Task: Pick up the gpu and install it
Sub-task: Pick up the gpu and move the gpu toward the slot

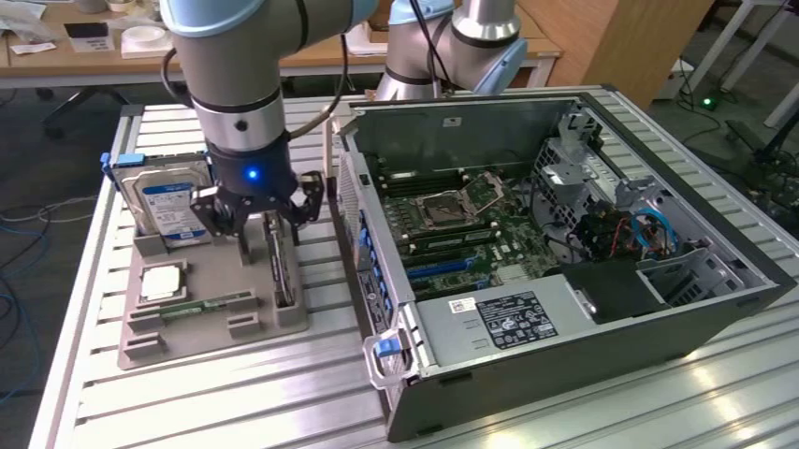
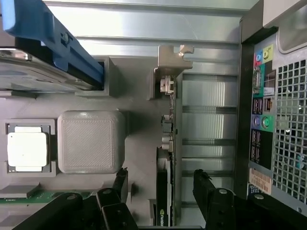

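My fingers (image 2: 204, 186) stand wide apart, one on each side of the gpu (image 2: 169, 143) and touching neither face, so my gripper (image 1: 268, 224) straddles the card without holding it. The gpu stands on its long edge in a slot along the edge of the grey tray (image 1: 212, 329) that faces the computer case (image 1: 562, 374). Farther across the tray the processor (image 1: 163, 281) lies flat, and the hard drive (image 1: 168, 201) stands upright at a corner away from the case.

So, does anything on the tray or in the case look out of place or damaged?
Nothing stands out. The open gripper straddles the gpu, which stands on edge in its tray slot; the case looks intact.
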Action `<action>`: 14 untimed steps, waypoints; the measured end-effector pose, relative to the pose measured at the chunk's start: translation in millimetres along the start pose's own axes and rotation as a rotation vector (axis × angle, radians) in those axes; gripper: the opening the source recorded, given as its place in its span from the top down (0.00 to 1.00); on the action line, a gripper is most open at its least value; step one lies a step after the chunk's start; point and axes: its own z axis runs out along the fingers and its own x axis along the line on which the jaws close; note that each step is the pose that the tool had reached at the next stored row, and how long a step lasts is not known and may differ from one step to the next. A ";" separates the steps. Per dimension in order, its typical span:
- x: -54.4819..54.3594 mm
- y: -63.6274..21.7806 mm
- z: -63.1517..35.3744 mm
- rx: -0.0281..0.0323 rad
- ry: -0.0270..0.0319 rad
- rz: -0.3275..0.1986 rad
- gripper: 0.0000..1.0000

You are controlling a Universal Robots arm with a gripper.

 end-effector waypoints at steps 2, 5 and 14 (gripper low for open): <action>-0.2 -0.7 2.9 -0.0001 -0.0001 0.000 0.34; -0.5 -1.3 8.2 -0.0001 -0.0001 0.000 0.34; -2.2 -2.0 22.9 0.0000 0.0000 -0.001 0.34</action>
